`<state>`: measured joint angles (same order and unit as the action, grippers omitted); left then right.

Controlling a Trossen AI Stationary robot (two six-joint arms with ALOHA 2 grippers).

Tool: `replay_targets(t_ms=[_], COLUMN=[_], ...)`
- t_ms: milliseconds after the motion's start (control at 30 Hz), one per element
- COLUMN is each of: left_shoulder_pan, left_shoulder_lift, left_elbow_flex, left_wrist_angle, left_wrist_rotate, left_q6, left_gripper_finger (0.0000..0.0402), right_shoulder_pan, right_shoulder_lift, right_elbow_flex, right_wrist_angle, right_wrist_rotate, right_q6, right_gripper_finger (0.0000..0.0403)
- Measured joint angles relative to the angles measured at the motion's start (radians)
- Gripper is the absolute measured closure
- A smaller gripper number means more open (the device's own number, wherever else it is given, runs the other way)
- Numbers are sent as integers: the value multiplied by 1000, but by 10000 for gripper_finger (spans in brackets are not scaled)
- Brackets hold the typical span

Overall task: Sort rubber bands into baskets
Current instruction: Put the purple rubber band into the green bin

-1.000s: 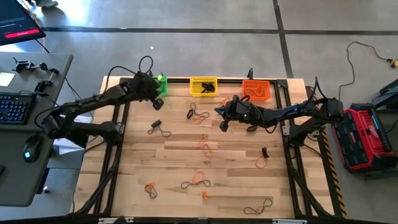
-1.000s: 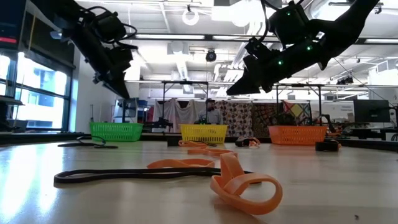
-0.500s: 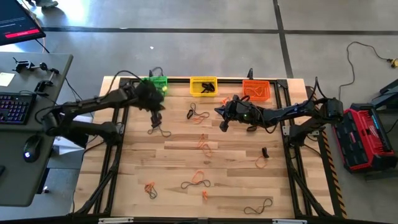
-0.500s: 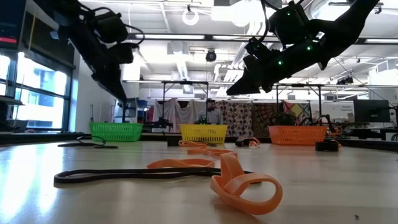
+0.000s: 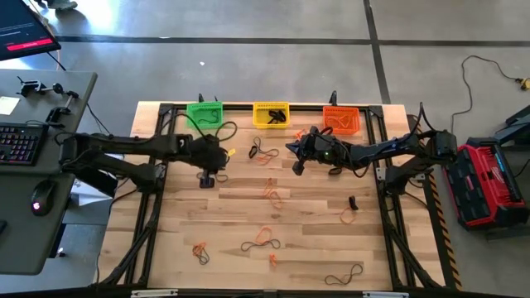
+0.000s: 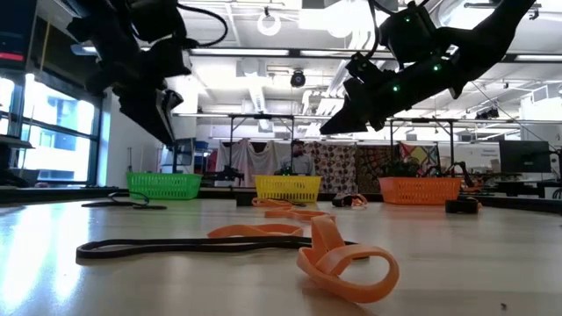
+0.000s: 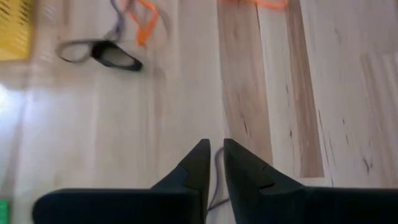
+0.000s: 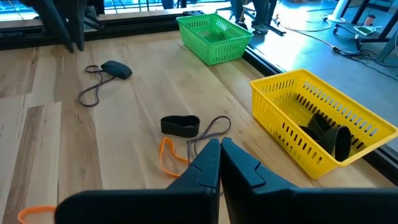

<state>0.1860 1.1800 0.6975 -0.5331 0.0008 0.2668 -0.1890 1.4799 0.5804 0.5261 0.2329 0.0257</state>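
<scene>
Your left end effector (image 5: 209, 176) hangs low over the wooden surface (image 5: 306, 240), near the green basket (image 5: 204, 113) and right above a dark rubber band (image 5: 217, 175). Its fingers (image 7: 198, 168) stand with only a narrow gap between them and hold nothing; a thin dark loop lies on the surface just under the tips.

Your right end effector (image 5: 295, 162) waits above the surface between the yellow basket (image 5: 271, 115) and the orange basket (image 5: 340, 120), fingers pressed together and empty.

You have all three baskets in a row along the far edge. Dark bands (image 8: 328, 134) already lie in the yellow basket. A black and orange cluster (image 5: 263, 152) sits in front of the yellow basket. More orange rubber bands (image 5: 271, 192) and dark ones (image 5: 344, 275) lie scattered toward the near edge.
</scene>
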Motion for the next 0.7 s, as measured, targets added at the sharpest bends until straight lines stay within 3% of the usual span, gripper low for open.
replay_targets(t_ms=[333, 500, 700], left_shoulder_pan=[-18, -18, -18], left_shoulder_lift=[218, 288, 351], left_elbow_flex=[0, 0, 3], left_wrist_angle=[24, 38, 42], left_wrist_rotate=[-15, -79, -78], left_q6=[-29, -30, -48], left_gripper_finger=[296, 289, 289], right_shoulder_pan=[0, 0, 0], right_shoulder_lift=[0, 0, 0], right_elbow_flex=[0, 0, 0], right_wrist_angle=[-1, -2, -1], right_wrist_rotate=[0, 0, 0], right_q6=[0, 0, -1], right_gripper_finger=[402, 402, 402])
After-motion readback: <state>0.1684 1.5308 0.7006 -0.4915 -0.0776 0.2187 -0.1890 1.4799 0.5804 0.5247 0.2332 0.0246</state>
